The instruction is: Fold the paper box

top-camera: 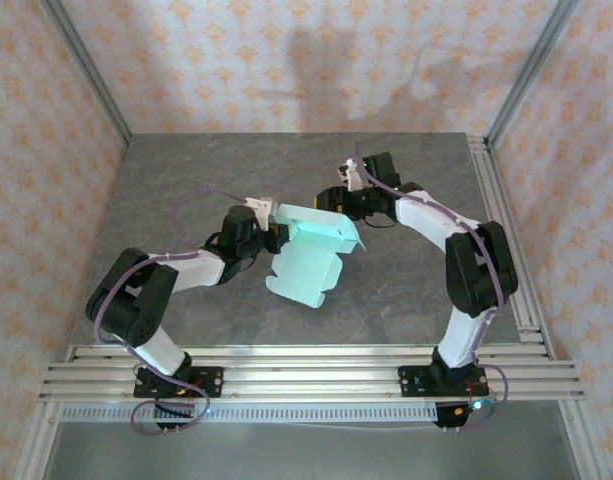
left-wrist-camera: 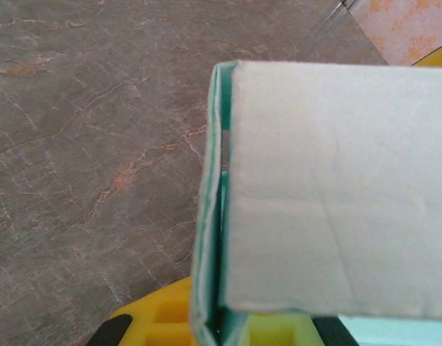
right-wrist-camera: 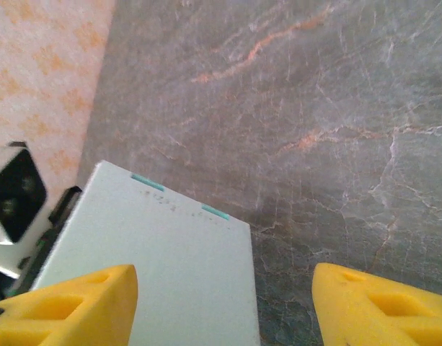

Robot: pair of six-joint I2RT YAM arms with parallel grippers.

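Pale mint-green thin-card paper box, centre frame, looks light, floppy, crease-prone; left gripper pinches its left edge, right gripper spread. Best grab: upper-right flap.

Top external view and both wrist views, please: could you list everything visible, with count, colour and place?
paper box: one, pale mint-green, partly folded, mid-table between the arms
table: one, grey marbled with orange veins, under everything
walls: three, peach patterned, left, back and right
rails: several, silver aluminium, along the near edge and the right side
left arm: one, white and black, base on the near rails, left
right arm: one, white and black, base on the near rails, right
left claw: one, yellow fingers, shut on the paper box's left edge
right claw: one, yellow fingers, open, just behind the paper box's far edge
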